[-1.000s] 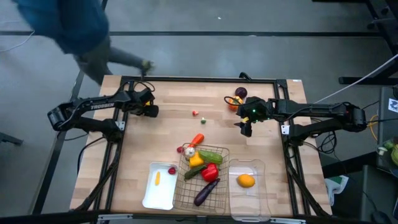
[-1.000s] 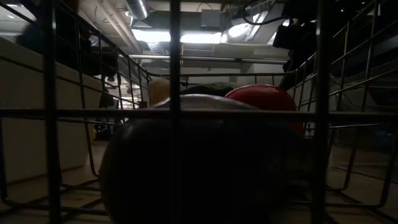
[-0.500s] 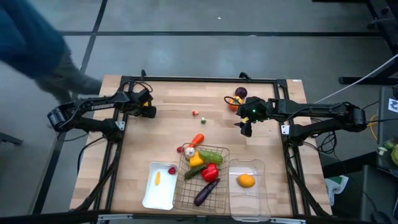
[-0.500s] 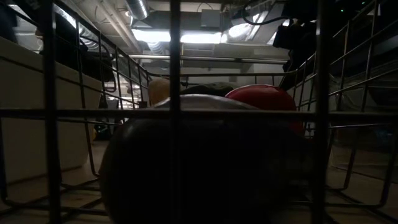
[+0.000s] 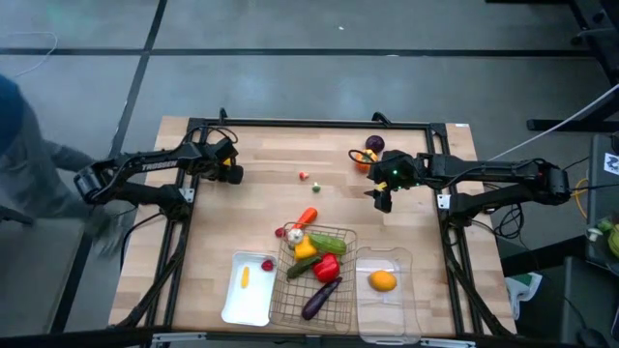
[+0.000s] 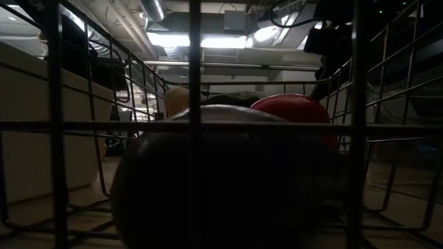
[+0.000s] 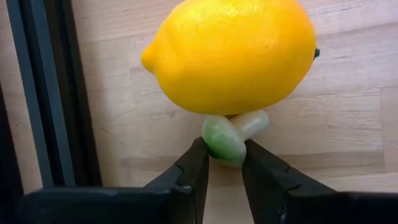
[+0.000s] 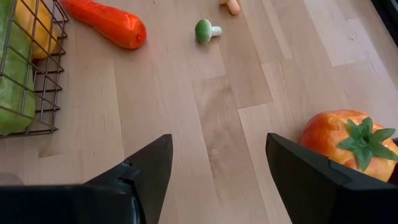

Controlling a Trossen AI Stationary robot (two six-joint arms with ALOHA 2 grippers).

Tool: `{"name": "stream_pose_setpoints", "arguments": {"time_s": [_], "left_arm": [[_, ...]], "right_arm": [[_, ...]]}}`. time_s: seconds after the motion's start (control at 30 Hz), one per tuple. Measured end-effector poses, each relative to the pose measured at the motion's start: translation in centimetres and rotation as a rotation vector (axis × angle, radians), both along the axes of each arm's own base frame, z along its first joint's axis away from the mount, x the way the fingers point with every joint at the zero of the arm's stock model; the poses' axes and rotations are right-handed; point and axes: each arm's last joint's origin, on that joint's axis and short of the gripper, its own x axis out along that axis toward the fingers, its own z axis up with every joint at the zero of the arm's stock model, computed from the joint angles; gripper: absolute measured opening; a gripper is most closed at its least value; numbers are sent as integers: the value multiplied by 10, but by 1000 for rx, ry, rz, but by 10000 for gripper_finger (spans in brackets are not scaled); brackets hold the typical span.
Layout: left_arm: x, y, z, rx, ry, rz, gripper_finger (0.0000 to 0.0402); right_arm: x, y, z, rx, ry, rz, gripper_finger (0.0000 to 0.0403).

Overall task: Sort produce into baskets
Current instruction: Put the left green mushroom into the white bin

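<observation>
Left end effector (image 7: 224,163) at the far left of the surface (image 5: 271,208), fingers pinched on a small green mushroom-like piece (image 7: 224,138) lying just under the yellow lemon (image 7: 231,53) and touching it. Best lifted straight up and clear of the lemon so as not to roll it, grip kept on the green cap, not the pale stem, then carried to the baskets at the near edge. Right end effector (image 8: 217,163) gaping empty above the wood beside an orange tomato (image 8: 348,144), waiting.
</observation>
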Motion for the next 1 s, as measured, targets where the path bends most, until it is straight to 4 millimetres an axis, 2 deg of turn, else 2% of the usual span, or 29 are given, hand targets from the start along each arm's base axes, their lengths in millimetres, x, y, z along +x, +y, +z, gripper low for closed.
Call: {"name": "stream_pose_setpoints", "arguments": {"time_s": [0.4, 1.0], "left_arm": [[1, 0, 0, -18, -8, -44, 82], [7, -8, 0, -241, -199, -228, 81]], "right_arm": [[0, 0, 0, 0, 0, 0, 257], [0, 0, 0, 0, 0, 0, 257]]}}
